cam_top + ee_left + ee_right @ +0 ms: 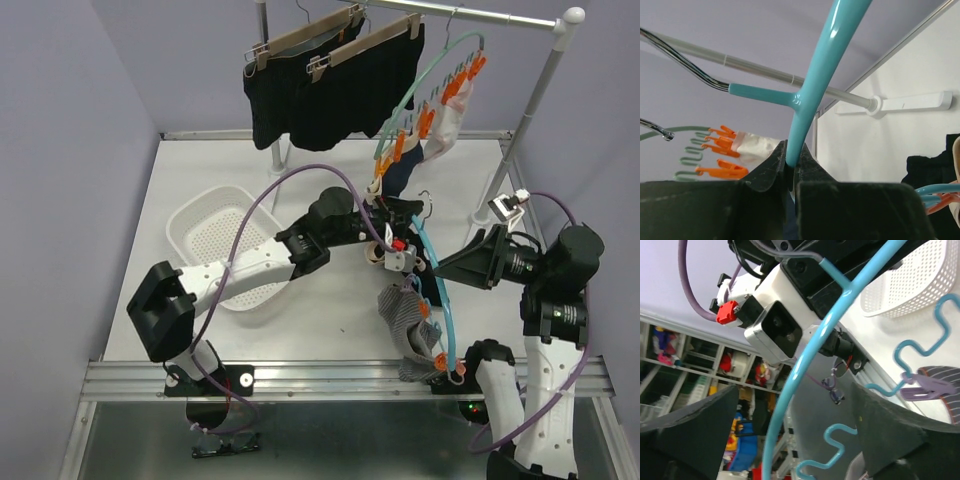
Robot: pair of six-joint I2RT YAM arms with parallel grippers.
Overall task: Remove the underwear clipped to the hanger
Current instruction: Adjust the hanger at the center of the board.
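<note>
White tabletop (330, 310) between lilac walls; teal hanger (443, 310) held low over it, with the grey piece (405, 325) clipped to its near end.
Left gripper (792, 155) is closed tight on the hanger's curved arc beside the hook's stem, jaws pinching it from both sides; right gripper (442, 268) stands wide apart and holds nothing, the hanger's arc running between its fingers without clear contact. By my reading the step is steadying the hanger so one garment can come off; next the right gripper needs to drop to the grey piece, take the cloth near its clip and pull it free, likely towards the basket (200, 225). Other underwear hangs further back; black shorts (330, 100) on the rail (470, 12), small pieces on a green hanger (420, 85) beside them.
</note>
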